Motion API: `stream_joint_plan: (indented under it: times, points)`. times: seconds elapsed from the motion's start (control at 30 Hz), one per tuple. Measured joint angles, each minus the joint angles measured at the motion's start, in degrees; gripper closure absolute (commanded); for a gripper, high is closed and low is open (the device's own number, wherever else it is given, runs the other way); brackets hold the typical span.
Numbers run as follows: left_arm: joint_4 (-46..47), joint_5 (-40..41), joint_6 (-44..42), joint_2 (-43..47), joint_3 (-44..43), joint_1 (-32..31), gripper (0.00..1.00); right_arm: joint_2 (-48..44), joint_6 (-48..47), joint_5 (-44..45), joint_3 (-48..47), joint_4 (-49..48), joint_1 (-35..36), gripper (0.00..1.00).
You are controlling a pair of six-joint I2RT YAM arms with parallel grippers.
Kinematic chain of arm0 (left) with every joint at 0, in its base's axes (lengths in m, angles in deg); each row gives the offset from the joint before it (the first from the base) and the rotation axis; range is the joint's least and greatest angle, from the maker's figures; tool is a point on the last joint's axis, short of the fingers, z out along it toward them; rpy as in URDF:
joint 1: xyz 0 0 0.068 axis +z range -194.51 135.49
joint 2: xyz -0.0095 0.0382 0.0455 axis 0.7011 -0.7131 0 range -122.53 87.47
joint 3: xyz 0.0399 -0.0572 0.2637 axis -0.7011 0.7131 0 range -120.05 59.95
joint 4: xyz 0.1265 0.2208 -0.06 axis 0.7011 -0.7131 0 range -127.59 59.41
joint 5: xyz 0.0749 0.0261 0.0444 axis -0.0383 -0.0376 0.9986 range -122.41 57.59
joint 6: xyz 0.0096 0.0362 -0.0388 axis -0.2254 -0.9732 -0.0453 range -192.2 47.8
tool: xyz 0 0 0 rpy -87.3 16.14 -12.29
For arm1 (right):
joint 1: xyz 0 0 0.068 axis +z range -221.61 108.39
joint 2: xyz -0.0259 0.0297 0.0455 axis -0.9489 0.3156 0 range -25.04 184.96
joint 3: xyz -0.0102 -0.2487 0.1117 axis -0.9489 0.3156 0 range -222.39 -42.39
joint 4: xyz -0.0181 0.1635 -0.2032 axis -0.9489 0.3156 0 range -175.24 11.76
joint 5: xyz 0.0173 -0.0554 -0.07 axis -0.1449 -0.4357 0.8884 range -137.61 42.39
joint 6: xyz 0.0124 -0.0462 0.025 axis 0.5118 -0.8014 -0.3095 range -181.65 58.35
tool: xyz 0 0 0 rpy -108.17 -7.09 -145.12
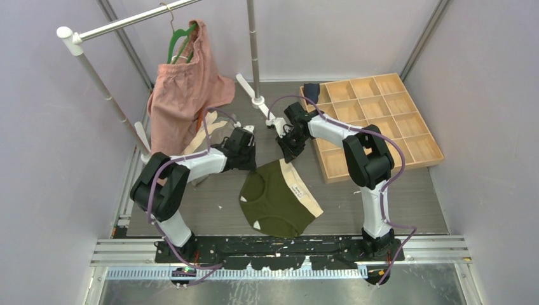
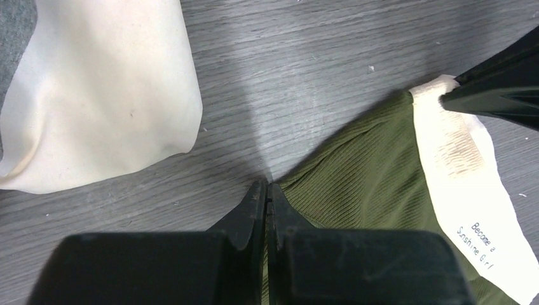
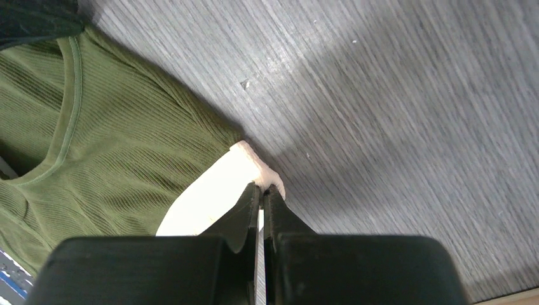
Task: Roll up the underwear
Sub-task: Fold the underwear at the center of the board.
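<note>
The left gripper (image 2: 267, 189) is seen clenched, its two fingers pressed together on the olive edge of the underwear (image 1: 273, 202), just where the fabric meets the bare table (image 1: 216, 204). The right gripper (image 3: 262, 192) is clenched as well. The far end of the cream waistband (image 3: 213, 200) is pinched between its fingers, and a thin strip of cream is visible in the slit between them. In the left wrist view the black fingers of the right gripper are seen on that same end of the waistband, with ribbed olive cloth lying between the two grippers. Small dark lettering is printed on the waistband.

The underwear is laid flat in the middle of the table, between the two arms, with the waistband along its right side. A cream cloth (image 2: 95, 95) is found near the left gripper, apart from the olive fabric. Further out, a wooden tray (image 1: 413, 149) with many compartments is placed at the right — a navy piece (image 1: 311, 91) sits at its far left corner. At the far left a pink garment (image 1: 184, 101) is hung on a green hanger (image 1: 180, 41).
</note>
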Motion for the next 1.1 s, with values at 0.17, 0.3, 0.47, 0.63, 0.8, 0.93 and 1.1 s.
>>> stream_joint_plan:
  times: [0.17,0.3,0.47,0.63,0.8,0.93,1.1]
  points:
    - [-0.7,-0.2,0.0,2.1,0.0,0.0,0.99,-0.8,2.4,0.7,1.5,-3.3,0.0,0.99]
    - [-0.8,0.1,-0.2,5.9,0.0,0.0,0.99,-2.7,4.7,2.7,4.5,-8.2,0.0,0.99]
    - [-0.9,3.0,-1.0,9.6,-0.7,0.0,0.99,-4.5,7.3,5.2,6.1,-12.6,0.0,0.97]
    - [-1.4,4.8,-1.8,10.4,-1.2,0.0,0.99,-6.9,8.9,7.8,6.4,-14.2,0.0,0.97]
    - [-2.2,6.1,-2.8,11.8,-1.2,0.0,0.99,-11.3,9.9,8.4,8.3,-15.7,0.0,0.97]
    - [-2.4,6.6,-2.9,12.7,-1.2,0.0,0.99,-15.0,10.4,8.4,10.8,-17.3,0.0,0.94]
    - [-2.8,4.6,-3.0,13.7,-1.3,-0.2,0.99,-17.5,11.6,10.2,12.7,-18.4,0.0,0.95]
